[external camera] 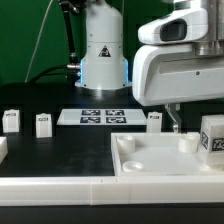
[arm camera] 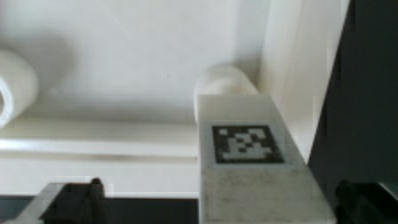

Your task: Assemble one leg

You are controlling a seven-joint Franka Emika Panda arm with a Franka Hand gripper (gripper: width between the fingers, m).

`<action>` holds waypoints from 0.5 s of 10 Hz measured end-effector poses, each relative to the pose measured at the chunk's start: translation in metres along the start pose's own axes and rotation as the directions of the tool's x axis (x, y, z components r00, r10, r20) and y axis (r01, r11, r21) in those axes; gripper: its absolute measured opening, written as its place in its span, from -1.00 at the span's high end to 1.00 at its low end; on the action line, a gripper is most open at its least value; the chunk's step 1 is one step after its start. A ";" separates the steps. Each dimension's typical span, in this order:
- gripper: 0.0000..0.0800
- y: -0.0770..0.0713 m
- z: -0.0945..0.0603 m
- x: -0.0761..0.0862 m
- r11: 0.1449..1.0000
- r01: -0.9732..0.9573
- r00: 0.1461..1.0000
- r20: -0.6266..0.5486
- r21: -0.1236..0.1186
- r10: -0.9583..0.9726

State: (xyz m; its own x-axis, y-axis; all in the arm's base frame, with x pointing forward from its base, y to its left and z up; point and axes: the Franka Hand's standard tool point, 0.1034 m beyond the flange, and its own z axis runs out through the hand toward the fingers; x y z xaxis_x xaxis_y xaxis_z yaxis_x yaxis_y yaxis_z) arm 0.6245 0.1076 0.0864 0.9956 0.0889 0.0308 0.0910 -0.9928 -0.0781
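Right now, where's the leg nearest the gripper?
In the exterior view, the leg stands just behind the tray's far edge, with the marker board on that view's left and the gripper close on its right.

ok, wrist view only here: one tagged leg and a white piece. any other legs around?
Observer: Yes. In the exterior view, a leg and a second leg stand upright on the table at that view's left, apart from the white tray.
Operator: marker board?
Observer: The marker board lies flat behind the tray, to the exterior view's right of those two.
Operator: anything by the gripper?
Observer: A third leg stands behind the tray's far rim, just to the exterior view's left of the gripper.
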 end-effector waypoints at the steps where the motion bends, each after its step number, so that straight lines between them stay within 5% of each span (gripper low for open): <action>1: -0.62 -0.001 0.000 0.001 1.000 -0.001 0.996 0.085 0.006 0.000; 4: -0.62 -0.005 0.003 0.003 1.000 -0.002 0.995 0.096 0.007 0.001; 5: -0.37 -0.005 0.003 0.003 1.000 -0.002 0.995 0.096 0.007 0.002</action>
State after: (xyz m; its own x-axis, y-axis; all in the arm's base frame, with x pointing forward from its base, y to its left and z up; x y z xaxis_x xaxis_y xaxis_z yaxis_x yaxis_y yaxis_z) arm 0.6275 0.1127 0.0837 0.9934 0.0946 -0.0653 0.0889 -0.9924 -0.0853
